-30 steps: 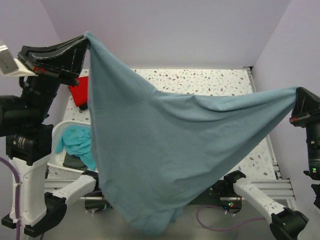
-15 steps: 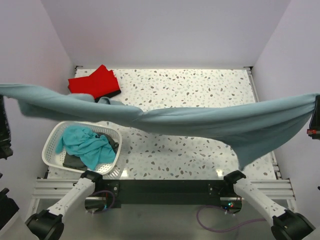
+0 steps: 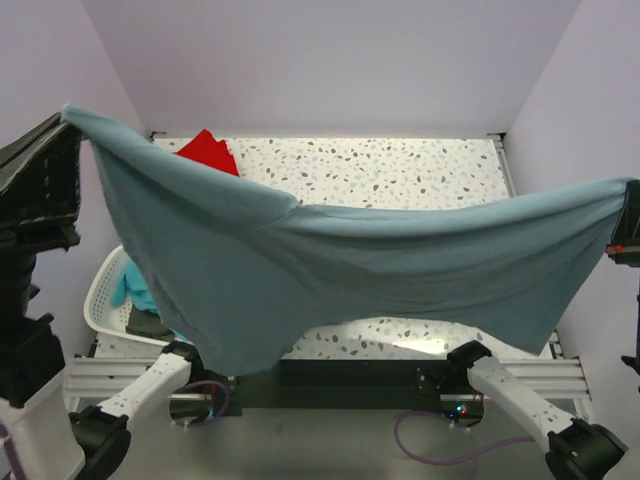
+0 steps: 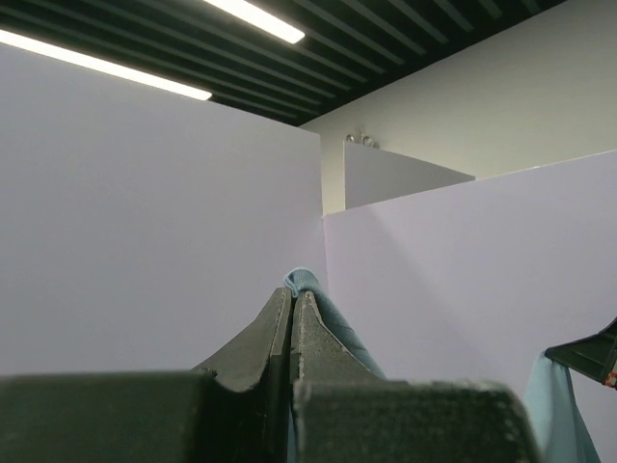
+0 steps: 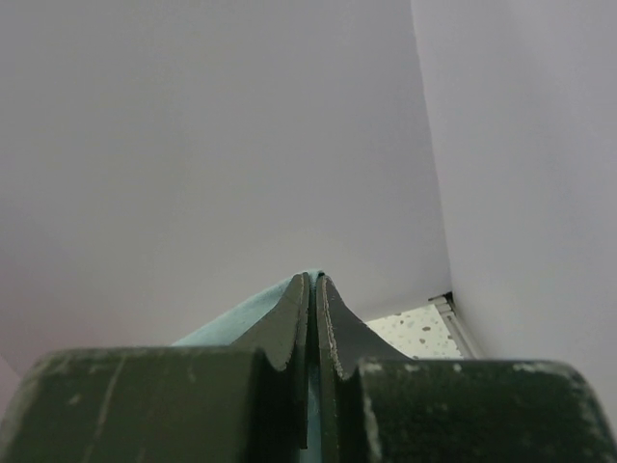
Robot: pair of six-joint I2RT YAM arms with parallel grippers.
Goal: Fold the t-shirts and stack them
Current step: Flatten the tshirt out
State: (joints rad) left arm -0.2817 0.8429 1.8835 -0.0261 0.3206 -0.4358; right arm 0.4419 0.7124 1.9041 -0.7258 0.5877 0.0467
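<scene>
A large slate grey-blue t-shirt [image 3: 350, 260] hangs spread in the air between both arms, above the speckled table [image 3: 400, 170]. My left gripper [image 3: 68, 116] [image 4: 291, 294] is raised at the far left, shut on one corner; a bit of cloth [image 4: 307, 283] pokes past its tips. My right gripper [image 3: 626, 192] [image 5: 314, 280] at the far right is shut on the opposite corner. A red t-shirt [image 3: 206, 150] lies at the back left, partly hidden by the hanging cloth. A teal t-shirt [image 3: 134, 290] and a black one [image 3: 150, 323] lie in the basket.
A white lattice basket [image 3: 98, 290] stands at the front left, mostly covered from view by the hanging shirt. Lilac walls close in on the left, back and right. The arm bases [image 3: 330, 385] sit at the near edge.
The left gripper swung out to the left, drawing the shirt into a taut band, then came back into view. The shirt now hangs as a broad sheet. The right gripper moved a little out to the right.
</scene>
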